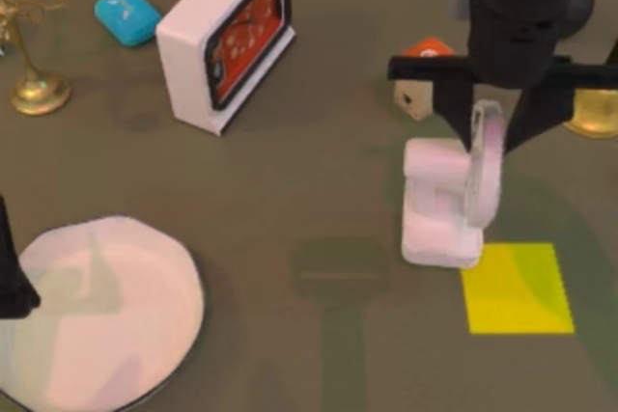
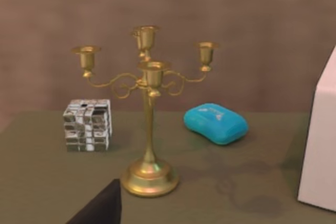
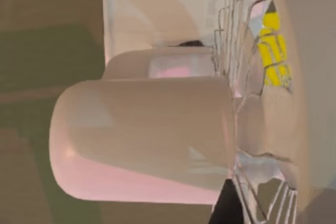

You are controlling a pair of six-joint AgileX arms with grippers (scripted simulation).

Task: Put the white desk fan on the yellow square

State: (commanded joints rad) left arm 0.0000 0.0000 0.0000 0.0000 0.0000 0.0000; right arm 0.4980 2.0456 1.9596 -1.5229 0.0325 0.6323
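White desk fan (image 1: pixel 444 205): right of centre in the top view, upright, its thin grille disc edge-on toward the right and the rounded motor block and base to the left. Its base corner lies just beside the upper-left corner of the yellow square (image 1: pixel 517 288), which sits at lower right; whether the fan rests on the table (image 1: pixel 319 161) or is lifted cannot be told. In the right wrist view the fan (image 3: pixel 152 135) fills the picture, with yellow showing through the grille.

Right gripper (image 1: pixel 486 123): directly above the fan, its two dark fingers straddling the top of the grille disc, closed in on the rim.

Left gripper (image 1: pixel 14 282): at the left edge of the top view, over the big flat white round disc (image 1: pixel 97 315); its finger spacing cannot be told.

Surroundings: white box clock with red face (image 1: pixel 227 36) at upper centre-left; blue soap-like case (image 1: pixel 126 14) and brass candelabra (image 1: pixel 29 36) at upper left; a small orange-topped block (image 1: pixel 421 79) behind the fan; a brass object (image 1: pixel 594 113) at right edge. The left wrist view adds a mirrored cube (image 2: pixel 87 125) beside the candelabra.
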